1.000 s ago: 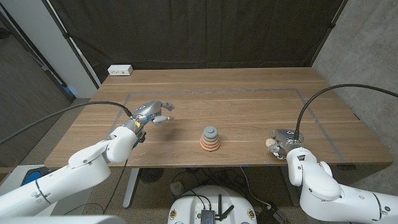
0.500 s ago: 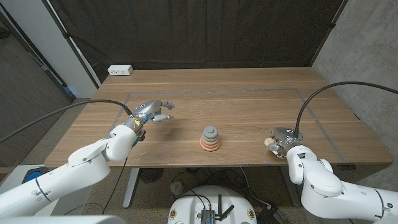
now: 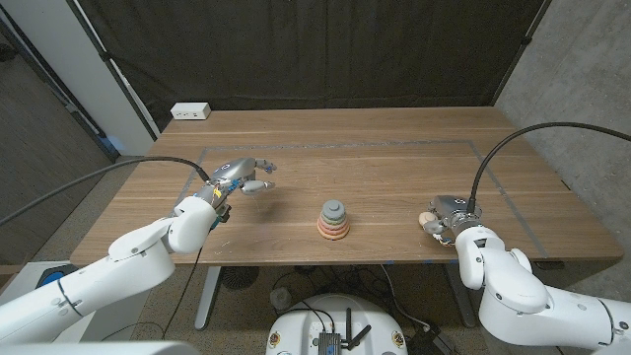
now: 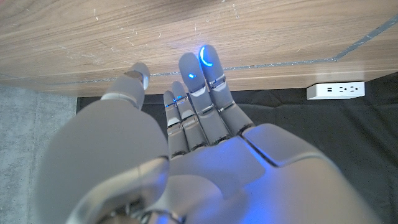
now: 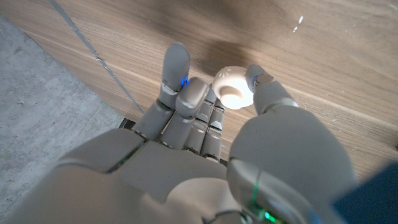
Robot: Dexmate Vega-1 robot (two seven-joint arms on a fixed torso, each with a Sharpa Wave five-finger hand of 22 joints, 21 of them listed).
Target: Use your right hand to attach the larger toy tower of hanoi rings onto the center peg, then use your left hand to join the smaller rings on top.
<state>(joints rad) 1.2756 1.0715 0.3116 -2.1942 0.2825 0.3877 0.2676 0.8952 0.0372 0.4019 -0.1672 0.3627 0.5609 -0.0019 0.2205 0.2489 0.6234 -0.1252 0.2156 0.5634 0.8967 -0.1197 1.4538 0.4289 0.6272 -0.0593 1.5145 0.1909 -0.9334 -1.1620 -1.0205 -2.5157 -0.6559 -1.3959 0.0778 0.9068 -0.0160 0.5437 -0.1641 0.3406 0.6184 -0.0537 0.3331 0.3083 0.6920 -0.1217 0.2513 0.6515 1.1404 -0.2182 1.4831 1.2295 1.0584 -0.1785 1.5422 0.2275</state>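
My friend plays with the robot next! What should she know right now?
Left hand: empty, fingers apart, raised over the wooden table, left of the tower.
Right hand: fingers around a cream ring near the table's right front; a firm grip cannot be confirmed.
Stacked ring tower, grey rings above pink and orange ones, stands at the table's front middle.
Done: several rings stacked.
Left: the cream ring still has to go on the tower.

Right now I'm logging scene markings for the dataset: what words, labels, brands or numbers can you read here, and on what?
No readable text in these views.
The white power strip at the table's far left edge carries no legible marking.
The ring stack bears no print.
A blue lit mark glows on the left hand's fingertip, a light and not a character.
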